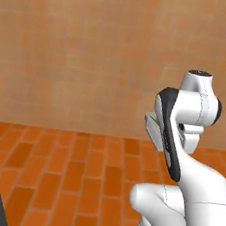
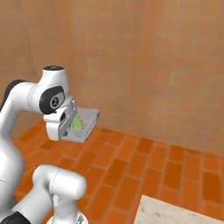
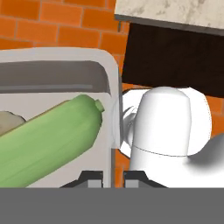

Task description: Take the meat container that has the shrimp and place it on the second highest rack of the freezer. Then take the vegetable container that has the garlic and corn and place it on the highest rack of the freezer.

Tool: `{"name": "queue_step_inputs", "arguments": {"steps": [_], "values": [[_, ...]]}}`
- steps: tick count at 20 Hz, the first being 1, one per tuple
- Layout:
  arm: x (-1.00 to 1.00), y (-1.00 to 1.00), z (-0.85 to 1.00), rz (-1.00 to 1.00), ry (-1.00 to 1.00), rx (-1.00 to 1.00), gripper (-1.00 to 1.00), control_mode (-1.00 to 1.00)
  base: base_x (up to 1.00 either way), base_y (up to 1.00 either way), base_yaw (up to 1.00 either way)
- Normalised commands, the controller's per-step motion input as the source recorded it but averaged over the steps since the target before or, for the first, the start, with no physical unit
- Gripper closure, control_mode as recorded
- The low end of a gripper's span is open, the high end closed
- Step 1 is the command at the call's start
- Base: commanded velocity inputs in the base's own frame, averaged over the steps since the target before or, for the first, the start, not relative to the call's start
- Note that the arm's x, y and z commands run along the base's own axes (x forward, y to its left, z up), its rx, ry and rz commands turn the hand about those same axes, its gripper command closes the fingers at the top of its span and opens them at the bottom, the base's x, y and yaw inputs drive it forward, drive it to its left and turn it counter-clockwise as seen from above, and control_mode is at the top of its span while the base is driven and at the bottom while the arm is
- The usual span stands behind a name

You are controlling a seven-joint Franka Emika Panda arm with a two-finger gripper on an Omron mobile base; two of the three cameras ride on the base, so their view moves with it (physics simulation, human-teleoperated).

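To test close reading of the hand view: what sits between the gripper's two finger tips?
In the hand view, the grey container's right wall stands between the gripper's finger tips; a green vegetable lies inside it.

Orange brick floor [image 1: 76, 181], laid in long staggered courses up to the foot of the tan wall [image 1: 93, 47]. Bare across its middle; nothing loose lying on it. At the floor's near right corner in the right base view, a pale marbled worktop [image 2: 175, 212], its surface cut off by the picture's edge. Held up clear of the floor, a grey vegetable container [image 3: 65, 65], carrying a green-husked corn cob [image 3: 48, 140] laid slantwise, tip near the container's corner, beside a pale lump too cropped to name.
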Motion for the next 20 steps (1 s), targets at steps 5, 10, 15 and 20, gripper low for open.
{"name": "queue_step_inputs", "arguments": {"steps": [5, 10, 15, 20], "values": [[0.00, 0.00, 0.00, 0.00, 0.00, 0.00, 1.00, 1.00, 0.22, 0.01, 0.84], [0.00, 0.00, 0.00, 0.00, 0.00, 0.00, 1.00, 1.00, 0.26, 0.00, 0.84], [0.00, 0.00, 0.00, 0.00, 0.00, 0.00, 1.00, 1.00, 0.33, 0.00, 0.78], [0.00, 0.00, 0.00, 0.00, 0.00, 0.00, 1.00, 1.00, 0.54, -0.04, 0.76]]}}
